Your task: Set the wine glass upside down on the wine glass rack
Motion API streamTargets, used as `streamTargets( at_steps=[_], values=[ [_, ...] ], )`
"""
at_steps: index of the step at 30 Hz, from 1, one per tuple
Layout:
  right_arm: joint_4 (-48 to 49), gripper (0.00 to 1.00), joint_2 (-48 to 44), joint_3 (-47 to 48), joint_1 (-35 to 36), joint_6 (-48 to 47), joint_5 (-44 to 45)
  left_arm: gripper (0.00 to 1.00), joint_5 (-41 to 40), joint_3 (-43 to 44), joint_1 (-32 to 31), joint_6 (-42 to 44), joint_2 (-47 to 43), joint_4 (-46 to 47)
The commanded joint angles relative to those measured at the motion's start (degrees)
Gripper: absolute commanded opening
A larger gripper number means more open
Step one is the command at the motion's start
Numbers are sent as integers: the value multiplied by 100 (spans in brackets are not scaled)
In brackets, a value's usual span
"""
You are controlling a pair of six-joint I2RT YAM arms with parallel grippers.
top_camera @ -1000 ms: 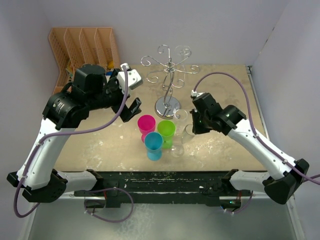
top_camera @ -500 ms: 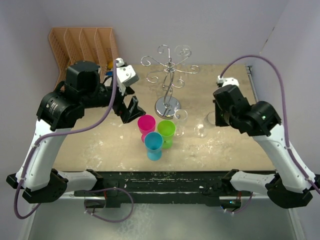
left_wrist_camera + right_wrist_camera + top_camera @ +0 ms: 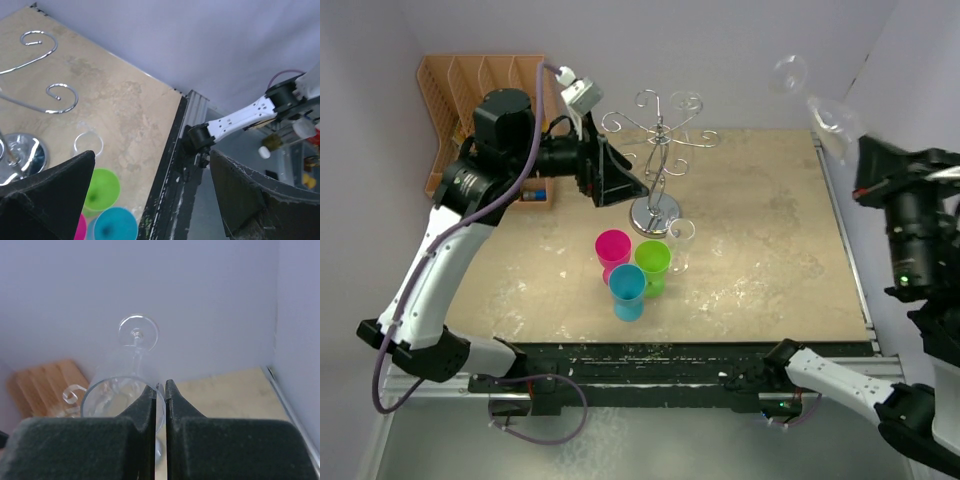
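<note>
Wine glass (image 3: 127, 372) hangs high at the far right. The right jaws pinch its rim, foot pointing away. Left jaws stand spread wide beside the wine glass rack (image 3: 658, 150), holding nothing. Carrying step, I think — next the glass must swing left, tip over, and hook onto a curled arm.

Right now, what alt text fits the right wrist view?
The right gripper is shut on the rim of a clear wine glass, its foot pointing away toward a pale wall. An orange organiser and a rack curl show at lower left.
</note>
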Motion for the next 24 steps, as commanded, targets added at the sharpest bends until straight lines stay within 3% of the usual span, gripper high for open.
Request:
streamTargets(
  at_steps=[1, 5, 9, 14, 24],
  values=[
    [3379, 0, 16, -588, 22, -916, -1185, 99, 665, 24, 128, -1556, 206, 1655],
    [4900, 0, 273, -1232, 19, -1168, -2265, 100, 841, 11, 291, -2552, 454, 2590],
    [6552, 0, 499, -1951, 22, -1495, -2626, 100, 1047, 52, 767, -3825, 658, 3818],
    [7545, 0, 952, -2136, 23, -1458, -3054, 100, 983, 612, 1164, -4707, 1062, 4515],
    [8377, 0, 1420, -2505, 81, -1378, -3271, 96, 766, 876, 1690, -5140, 1559, 4821]
  ],
)
